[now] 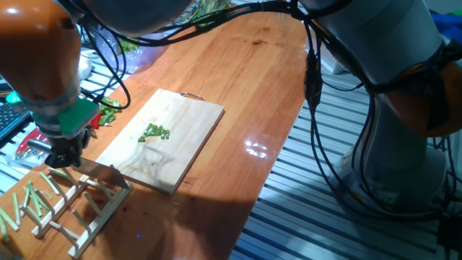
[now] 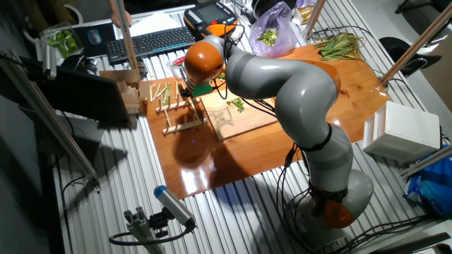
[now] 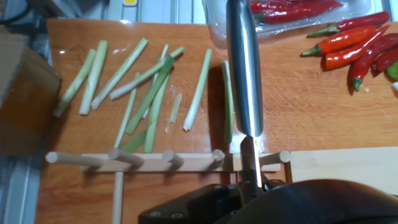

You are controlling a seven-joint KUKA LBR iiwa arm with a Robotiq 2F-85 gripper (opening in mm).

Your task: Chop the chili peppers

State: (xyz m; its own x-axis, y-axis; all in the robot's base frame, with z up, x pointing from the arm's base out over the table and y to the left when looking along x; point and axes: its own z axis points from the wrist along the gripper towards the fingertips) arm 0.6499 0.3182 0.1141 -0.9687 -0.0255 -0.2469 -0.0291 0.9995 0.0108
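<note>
The chili peppers [image 1: 154, 133] lie as a few small bright-green bits in the middle of the wooden cutting board [image 1: 188, 115], also seen as chili peppers [image 2: 236, 104] in the other fixed view. My gripper [image 1: 65, 155] is off the board's left end, low over a wooden peg rack [image 1: 79, 206]. It is shut on a steel knife [image 3: 242, 74]. In the hand view the knife runs away from my gripper [image 3: 249, 190] across the rack [image 3: 161, 160]. The green bits are out of the hand view.
Several long pale-green stalk sticks [image 3: 149, 81] lie beyond the rack. Slender red chilies [image 3: 348, 43] and a clear tray [image 3: 292, 15] sit at the upper right. A keyboard [image 2: 145, 44] and a bag of greens [image 2: 272, 32] stand behind the table.
</note>
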